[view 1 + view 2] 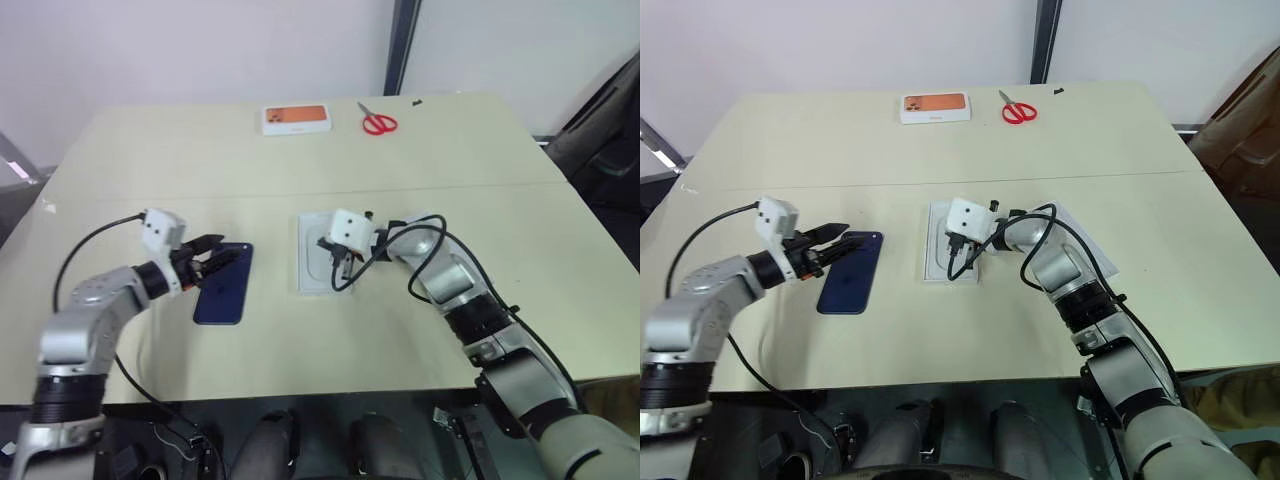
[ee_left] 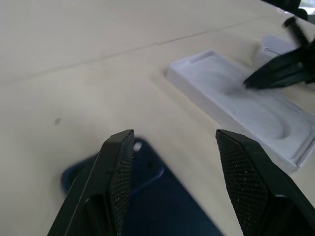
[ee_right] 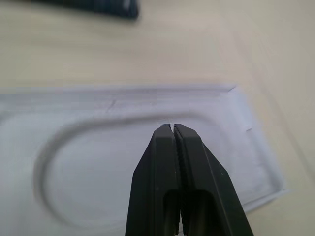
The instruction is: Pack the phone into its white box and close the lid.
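The dark blue phone point(image 1: 222, 288) lies flat on the table, left of centre. My left gripper point(image 1: 222, 252) hovers open over the phone's far end, its two fingers point(image 2: 120, 162) spread above that end and holding nothing. To the right of the phone lies the white box point(image 1: 312, 240), a shallow tray with an oval recess point(image 3: 98, 162). My right gripper point(image 1: 340, 275) is shut and empty, its tip just above the tray's inside. A flat white piece point(image 1: 1090, 245), apparently the lid, lies right of the tray, partly under my right arm.
A white-and-orange flat box point(image 1: 296, 118) and red scissors point(image 1: 378, 123) lie at the table's far edge. A seam point(image 1: 500, 184) crosses the tabletop. Black cables loop off both wrists.
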